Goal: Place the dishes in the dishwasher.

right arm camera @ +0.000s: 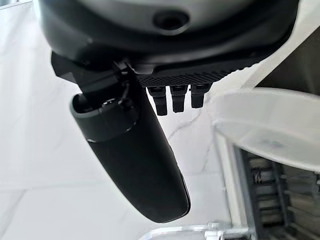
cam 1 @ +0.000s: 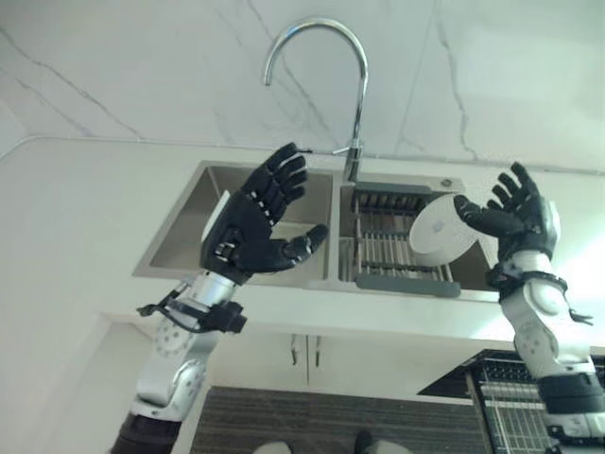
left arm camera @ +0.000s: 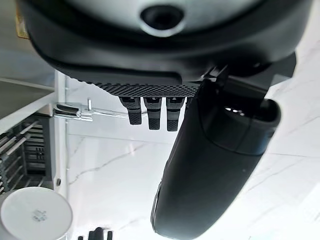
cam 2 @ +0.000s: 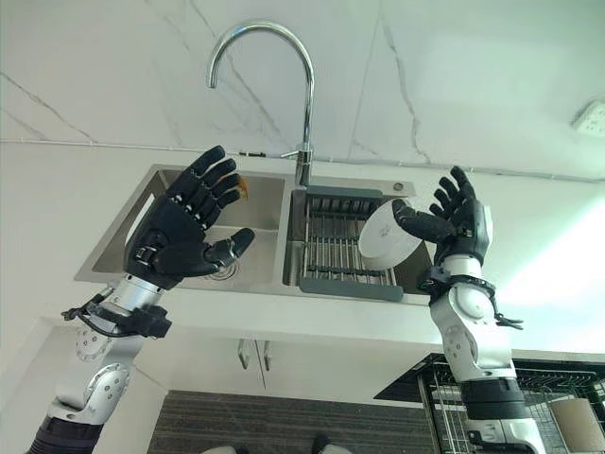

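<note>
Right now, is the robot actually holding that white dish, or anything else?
No. Both hands are open: the left hand is raised over the sink, and the right hand is spread just beside the white bowl tilted in the drying rack.

One white bowl [cam 1: 437,230], one drying rack [cam 1: 388,248], one faucet [cam 1: 326,66], two sink basins [cam 1: 189,222]

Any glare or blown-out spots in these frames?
Left eye view: bright streak along the faucet arch. Right eye view: counter washed out by light right of the sink. Right wrist view: white bowl nearly blown out. Left wrist view: small glints on the left robot hand thumb.
</note>
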Available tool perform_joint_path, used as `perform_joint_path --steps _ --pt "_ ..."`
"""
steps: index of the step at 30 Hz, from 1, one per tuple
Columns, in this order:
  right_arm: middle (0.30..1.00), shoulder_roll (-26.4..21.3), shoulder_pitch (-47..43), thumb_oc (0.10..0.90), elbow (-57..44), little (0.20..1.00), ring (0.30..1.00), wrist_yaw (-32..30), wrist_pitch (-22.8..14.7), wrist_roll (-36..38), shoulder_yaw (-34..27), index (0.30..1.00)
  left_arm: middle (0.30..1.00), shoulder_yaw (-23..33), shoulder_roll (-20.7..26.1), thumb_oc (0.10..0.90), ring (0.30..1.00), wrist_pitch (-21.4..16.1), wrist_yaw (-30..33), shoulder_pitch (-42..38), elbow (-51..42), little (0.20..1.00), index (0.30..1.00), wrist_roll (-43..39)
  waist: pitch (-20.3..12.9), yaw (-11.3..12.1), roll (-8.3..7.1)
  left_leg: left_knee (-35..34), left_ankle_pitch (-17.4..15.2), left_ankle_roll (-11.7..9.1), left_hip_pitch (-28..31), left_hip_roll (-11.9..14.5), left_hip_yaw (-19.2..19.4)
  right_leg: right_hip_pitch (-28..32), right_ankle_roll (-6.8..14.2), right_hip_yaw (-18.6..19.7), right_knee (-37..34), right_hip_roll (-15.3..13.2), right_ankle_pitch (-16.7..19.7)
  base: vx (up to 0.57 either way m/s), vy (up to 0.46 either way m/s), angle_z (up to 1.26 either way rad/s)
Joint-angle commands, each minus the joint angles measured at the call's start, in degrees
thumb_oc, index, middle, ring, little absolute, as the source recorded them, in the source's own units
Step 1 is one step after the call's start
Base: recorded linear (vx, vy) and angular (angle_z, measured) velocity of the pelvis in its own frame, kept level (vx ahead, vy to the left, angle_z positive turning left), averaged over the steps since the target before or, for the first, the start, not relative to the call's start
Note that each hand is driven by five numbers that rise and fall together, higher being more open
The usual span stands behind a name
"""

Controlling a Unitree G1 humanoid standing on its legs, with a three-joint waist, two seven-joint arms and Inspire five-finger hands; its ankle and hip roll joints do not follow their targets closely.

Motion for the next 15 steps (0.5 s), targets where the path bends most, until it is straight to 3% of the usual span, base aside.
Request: perform_joint_path --steps 1,15 --pt "0.900 -2.37 -6.18 0.800 -0.79 0.900 0.900 -0.36 -3.84 0.87 -4.09 0.900 0.900 -1.63 2.87 0.800 0.900 -4.67 -1.23 -4.86 -1.74 0.900 0.900 -2.05 -5.26 0.02 -0.30 -3.55 0.23 -2.36 1.79 2.02 -1.74 3.00 4.44 2.03 1.46 -2.95 -4.19 0.01 0.001 -0.07" --pt "0.900 -3.18 -5.98 0.800 4.26 0.900 0.900 -0.90 0.71 3.01 -4.02 0.900 0.900 -2.35 3.30 0.800 0.900 -4.31 -1.19 -5.04 -1.67 0.900 0.900 -1.94 -5.27 0.09 -0.44 -3.55 0.30 -2.50 1.68 2.19 -1.47 2.96 4.34 2.31 1.46 -2.66 -4.18 0.00 0.001 -0.03"
